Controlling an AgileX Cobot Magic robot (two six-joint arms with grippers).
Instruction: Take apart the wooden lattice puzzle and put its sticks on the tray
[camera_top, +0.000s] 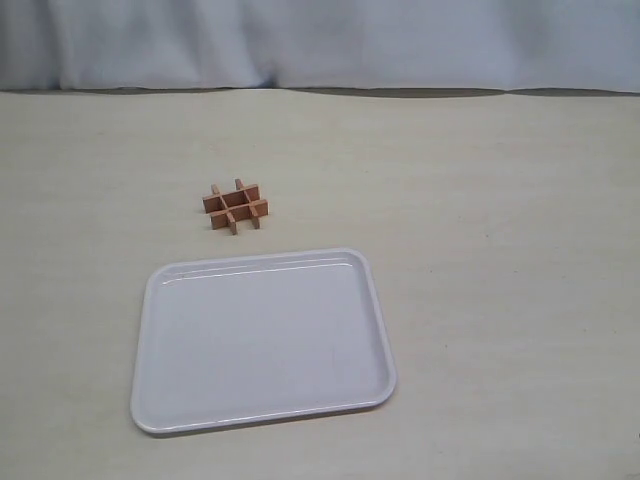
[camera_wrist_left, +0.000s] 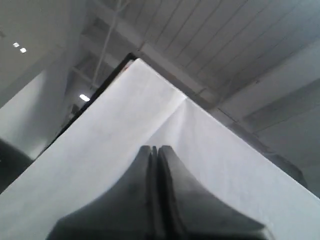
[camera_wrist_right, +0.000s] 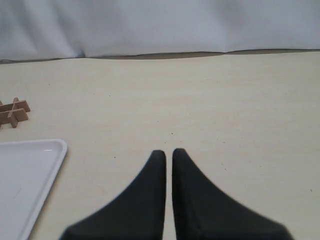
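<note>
Wooden lattice puzzle, intact, on surface just beyond far rim of tray; left fingers and right fingers clenched, empty (neither near it); best opened wide, one pair steadying the grid, other drawing nearest stick straight up.

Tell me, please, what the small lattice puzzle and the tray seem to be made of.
The lattice puzzle looks like wood: it is reddish-brown and matt, with square-cut edges and no shine. The tray is probably plastic: it is plain white and glossy, with soft reflections along its rounded, low raised rim. Enamelled metal cannot be ruled out from the look alone.
</note>
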